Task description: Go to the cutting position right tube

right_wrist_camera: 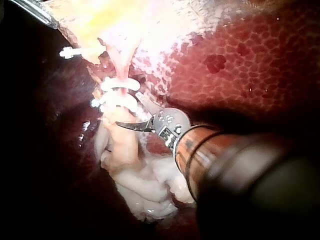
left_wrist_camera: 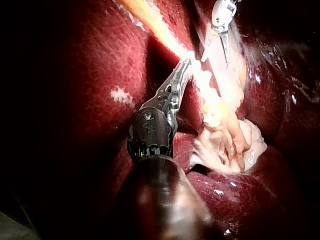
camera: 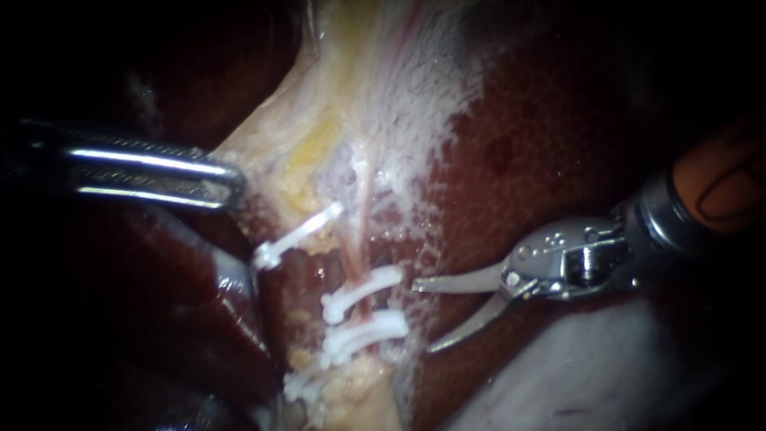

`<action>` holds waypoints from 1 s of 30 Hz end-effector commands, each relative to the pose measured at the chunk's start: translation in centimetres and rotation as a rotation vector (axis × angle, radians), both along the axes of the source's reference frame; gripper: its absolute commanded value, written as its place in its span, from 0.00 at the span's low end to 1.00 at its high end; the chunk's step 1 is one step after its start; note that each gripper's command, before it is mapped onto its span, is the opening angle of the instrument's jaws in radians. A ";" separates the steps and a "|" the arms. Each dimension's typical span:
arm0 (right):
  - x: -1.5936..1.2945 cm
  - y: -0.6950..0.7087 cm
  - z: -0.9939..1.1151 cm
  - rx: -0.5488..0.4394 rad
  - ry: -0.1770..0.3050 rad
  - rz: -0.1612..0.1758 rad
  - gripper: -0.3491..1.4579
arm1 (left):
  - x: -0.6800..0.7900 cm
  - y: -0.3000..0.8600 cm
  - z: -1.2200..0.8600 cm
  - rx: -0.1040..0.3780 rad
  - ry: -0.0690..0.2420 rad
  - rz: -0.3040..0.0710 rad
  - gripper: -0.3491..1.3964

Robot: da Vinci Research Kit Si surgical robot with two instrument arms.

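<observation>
Looking through the endoscope, I have my right instrument (camera: 423,316) coming in from the right with its two curved blades spread wide and nothing between them. The blade tips lie just beside the right ends of two white clips (camera: 363,291); whether they touch them I cannot tell. Those clips sit one below the other across the right tube (camera: 358,247), a thin pink strand running down the pale tissue (camera: 319,120), with dark red liver (camera: 542,160) alongside. A third clip (camera: 297,234) sits further left on a separate strand. My left instrument (camera: 227,179) enters from the left, its jaws closed on the edge of the pale tissue.

From the left wrist camera, the left instrument (left_wrist_camera: 185,65) reaches ahead with its jaws pressed together on a stretched band of the pale tissue (left_wrist_camera: 220,115). The right instrument (left_wrist_camera: 216,59) shows beyond it, blades apart. The liver (left_wrist_camera: 75,75) lies beside the shaft.

From the right wrist camera, the right instrument (right_wrist_camera: 127,110) has its blades open right at the two clips (right_wrist_camera: 119,84), which cross the right tube (right_wrist_camera: 120,62) directly ahead. The tube is not between the blades. The left instrument (right_wrist_camera: 32,11) shows far ahead, at the pale tissue.
</observation>
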State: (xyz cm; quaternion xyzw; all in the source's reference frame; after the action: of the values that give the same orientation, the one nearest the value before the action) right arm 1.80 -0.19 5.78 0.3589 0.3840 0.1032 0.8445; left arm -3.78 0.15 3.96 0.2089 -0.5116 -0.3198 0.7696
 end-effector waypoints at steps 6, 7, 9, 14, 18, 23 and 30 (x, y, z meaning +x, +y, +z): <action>0.10 -0.01 0.06 0.009 -0.013 0.013 0.60 | -0.02 0.00 0.01 0.000 0.001 -0.001 0.00; 0.11 -0.01 0.08 0.016 -0.015 0.011 0.59 | -0.02 0.00 0.01 0.000 0.001 -0.001 0.00; 0.14 -0.02 0.11 0.022 -0.017 0.008 0.56 | -0.02 0.00 0.02 -0.001 0.001 -0.001 0.00; 0.20 -0.04 0.18 0.033 -0.017 -0.008 0.51 | -0.03 -0.01 0.02 -0.001 0.001 -0.001 0.00; 0.25 -0.04 0.22 0.048 -0.017 -0.030 0.49 | -0.03 -0.01 0.02 -0.001 0.001 -0.001 0.00; 0.36 -0.03 0.24 0.060 -0.018 -0.044 0.46 | -0.04 -0.01 0.03 -0.001 0.002 -0.001 0.00; 0.52 -0.03 0.28 0.058 -0.020 -0.042 0.43 | -0.04 -0.02 0.04 -0.002 0.002 -0.001 0.00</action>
State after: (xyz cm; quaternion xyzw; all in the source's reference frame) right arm 2.33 -0.22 6.06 0.3910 0.3637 0.1023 0.8393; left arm -3.83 0.13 4.00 0.2075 -0.5112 -0.3201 0.7702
